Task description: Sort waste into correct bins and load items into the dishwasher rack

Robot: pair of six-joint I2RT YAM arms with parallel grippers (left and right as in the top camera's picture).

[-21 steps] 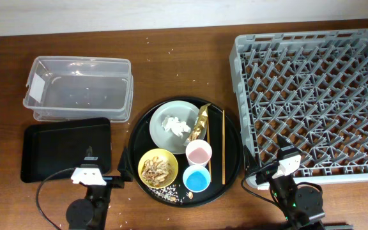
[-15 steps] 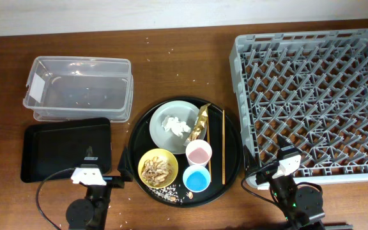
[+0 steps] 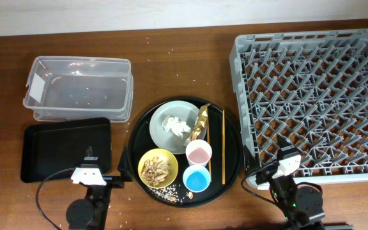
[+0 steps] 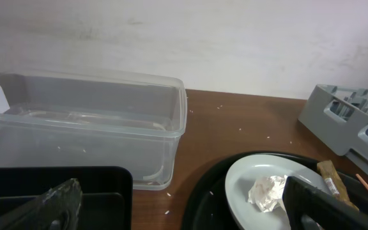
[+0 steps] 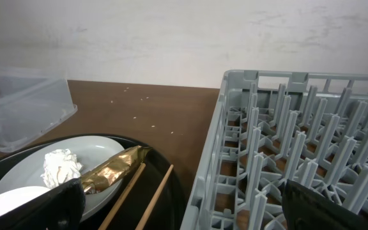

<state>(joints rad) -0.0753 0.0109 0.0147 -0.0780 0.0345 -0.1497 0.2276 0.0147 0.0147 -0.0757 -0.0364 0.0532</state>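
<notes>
The round black tray holds a grey-green plate with white tissue, a gold wrapper, chopsticks, a yellow bowl of tan scraps, a pink cup and a blue cup. The clear tub and flat black tray lie at the left, the grey rack at the right. My left gripper is open and empty over the flat tray's front edge. My right gripper is open and empty at the rack's front left corner.
Rice grains lie on the round tray in front of the bowl. The left wrist view shows the tub and tissue. The right wrist view shows the wrapper, chopsticks and rack wall.
</notes>
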